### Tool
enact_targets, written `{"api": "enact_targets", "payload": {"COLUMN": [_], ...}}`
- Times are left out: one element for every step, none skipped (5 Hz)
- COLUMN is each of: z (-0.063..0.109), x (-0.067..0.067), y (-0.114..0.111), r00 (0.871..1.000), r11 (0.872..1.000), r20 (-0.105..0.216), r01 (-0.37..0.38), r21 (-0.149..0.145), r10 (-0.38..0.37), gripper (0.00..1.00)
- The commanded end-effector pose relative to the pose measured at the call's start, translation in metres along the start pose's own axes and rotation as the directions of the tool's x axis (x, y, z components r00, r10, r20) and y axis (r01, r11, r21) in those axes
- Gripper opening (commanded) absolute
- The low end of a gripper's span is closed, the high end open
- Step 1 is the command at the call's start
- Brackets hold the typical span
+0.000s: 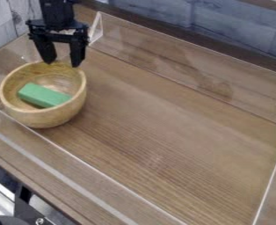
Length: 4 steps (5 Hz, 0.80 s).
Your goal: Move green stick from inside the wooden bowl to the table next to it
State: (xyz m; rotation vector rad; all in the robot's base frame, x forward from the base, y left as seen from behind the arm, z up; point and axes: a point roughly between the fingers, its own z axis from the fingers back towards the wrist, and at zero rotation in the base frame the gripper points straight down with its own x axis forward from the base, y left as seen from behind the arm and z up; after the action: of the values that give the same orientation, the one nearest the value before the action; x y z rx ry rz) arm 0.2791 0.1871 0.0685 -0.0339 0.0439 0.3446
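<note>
1. green stick (pixel 39 96) lies flat on the floor of the wooden bowl (pixel 64 112), a little left of the bowl's middle, its long side running slantwise from upper left to lower right.
2. nothing touches the stick; it is not yet lifted, so the main part of the task is not done.
3. the end effector (pixel 57 60) hangs over the bowl's far rim, pointing down, with its two dark fingers spread wide and nothing between them.
4. its fingertips stand near the rim (whether they are just above or just behind it, this view cannot settle), and they are clearly apart from the stick.
5. the surface (pixel 176 132) beside the bowl is bare wood grain to the right and in front, bounded by clear plastic walls (pixel 58 180), so a place to set the stick down looks ready.
6. by my reading this is the approach stage: what is left is to come down into the bowl, close on the stick, carry it over the rim and lay it on the surface next to the bowl.
7. the stick lies flat and low, so the fingers will likely need to reach nearly to the bowl's floor without striking its thick wall.
</note>
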Motion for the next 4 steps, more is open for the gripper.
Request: {"api": "enact_targets", "payload": {"z": [0.006, 0.0, -0.01, -0.024], "x": [0.007, 0.013, 0.012, 0.005], "y": [0.014, 0.021, 0.019, 0.014], "r00": [0.999, 1.0, 0.999, 0.999], "r11": [1.0, 1.0, 1.0, 0.999], "r20": [0.036, 0.029, 0.024, 0.011], "r01": [-0.005, -0.005, -0.025, -0.036], "r21": [0.012, 0.008, 0.002, -0.01], "r10": [0.005, 0.004, 0.025, 0.036], "gripper": [1.0, 1.0, 1.0, 0.0]}}
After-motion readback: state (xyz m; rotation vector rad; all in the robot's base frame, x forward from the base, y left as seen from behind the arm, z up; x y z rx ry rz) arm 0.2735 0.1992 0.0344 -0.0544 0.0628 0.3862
